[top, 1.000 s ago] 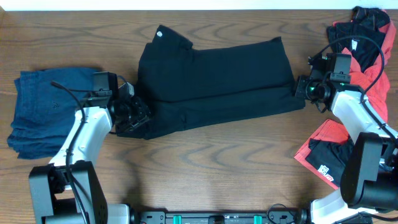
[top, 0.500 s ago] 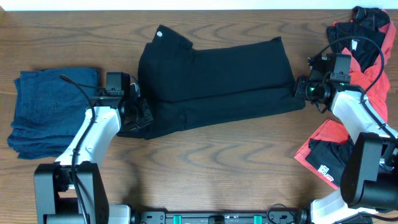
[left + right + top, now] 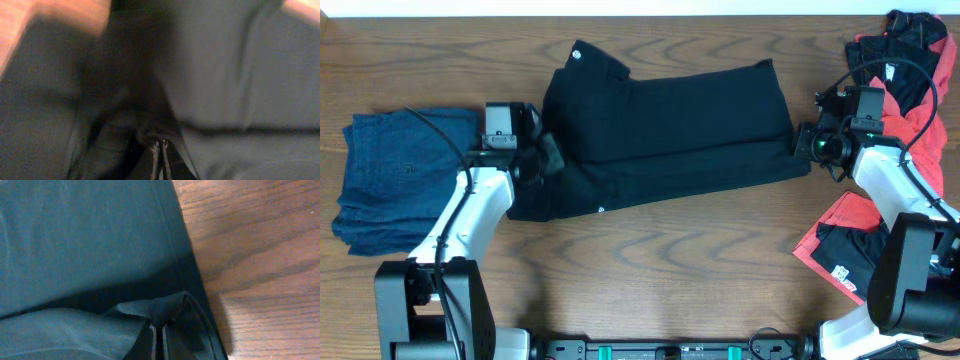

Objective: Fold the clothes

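Brown wood-grain bench (image 3: 650, 270), seen from above, carries a black T-shirt laid sideways across its middle, apparently already doubled lengthwise. Both ends are pinched: the left hand (image 3: 550, 156) is pressed together on a pucker of cloth at the left end, the right hand (image 3: 799, 142) likewise at the right end, probably to lift both for the next fold. Folded blue clothing (image 3: 390, 180) lies at far left, and red-and-black pieces (image 3: 840, 245) lie unfolded on the right.

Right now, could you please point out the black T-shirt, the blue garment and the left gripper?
black T-shirt, overhead view, middle of the folded upper layer.
blue garment (image 3: 390, 180), overhead view, centre of its fabric.
left gripper (image 3: 160, 146), left wrist view, between its closed fingertips pinching black fabric.
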